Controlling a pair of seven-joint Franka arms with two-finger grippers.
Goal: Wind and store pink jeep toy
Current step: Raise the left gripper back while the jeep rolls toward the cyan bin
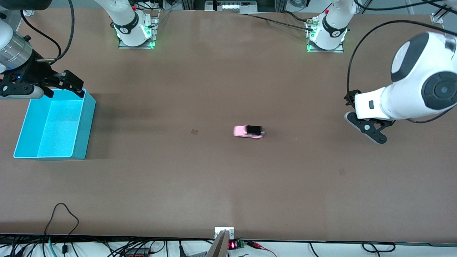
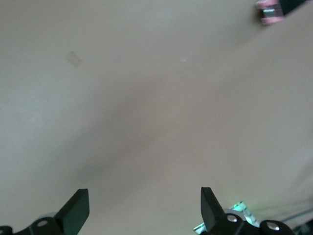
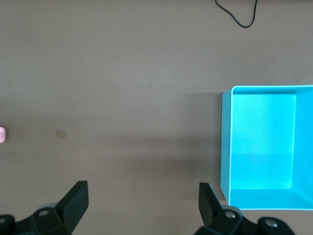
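The pink jeep toy (image 1: 249,131) stands on the brown table near its middle, with its black ribbed roof toward the left arm's end. A corner of it shows in the left wrist view (image 2: 270,12), and a pink sliver shows at the edge of the right wrist view (image 3: 2,134). My left gripper (image 1: 351,109) hangs open and empty over bare table toward the left arm's end, well apart from the jeep; its fingers stand wide (image 2: 145,208). My right gripper (image 1: 64,89) is open and empty over the edge of the teal bin (image 1: 89,121); its fingers stand wide (image 3: 143,203).
The teal bin (image 3: 226,142) is empty and stands at the right arm's end of the table. Two small tape marks lie on the table (image 1: 194,132) (image 1: 341,171). Cables run along the table edge nearest the front camera (image 1: 64,214).
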